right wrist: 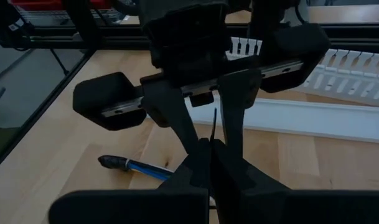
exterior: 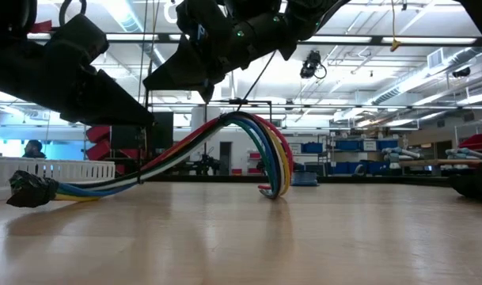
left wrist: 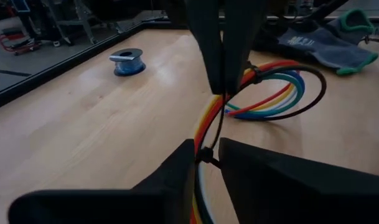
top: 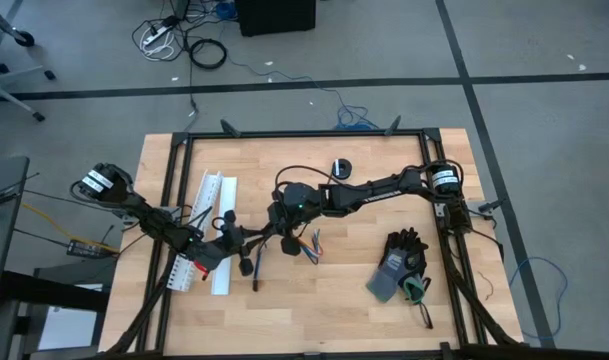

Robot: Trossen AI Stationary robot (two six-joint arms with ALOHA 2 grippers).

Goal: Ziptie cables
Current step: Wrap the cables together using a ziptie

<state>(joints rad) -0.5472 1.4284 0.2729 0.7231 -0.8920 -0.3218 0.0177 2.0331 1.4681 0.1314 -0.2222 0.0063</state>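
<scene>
My right gripper pinches thin black plastic ziptie; left gripper slightly open; multicoloured wire bundle partly hidden.

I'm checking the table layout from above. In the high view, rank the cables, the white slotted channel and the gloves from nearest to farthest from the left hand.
From the left hand:
1. White slotted channel, just beside it, toward the left.
2. Cables, mid-table, under the right hand.
3. Gloves, far right.

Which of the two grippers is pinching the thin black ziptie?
The right gripper: it is shut on the ziptie strip above the cables. The left gripper sits lower, at the bundle itself.
</scene>
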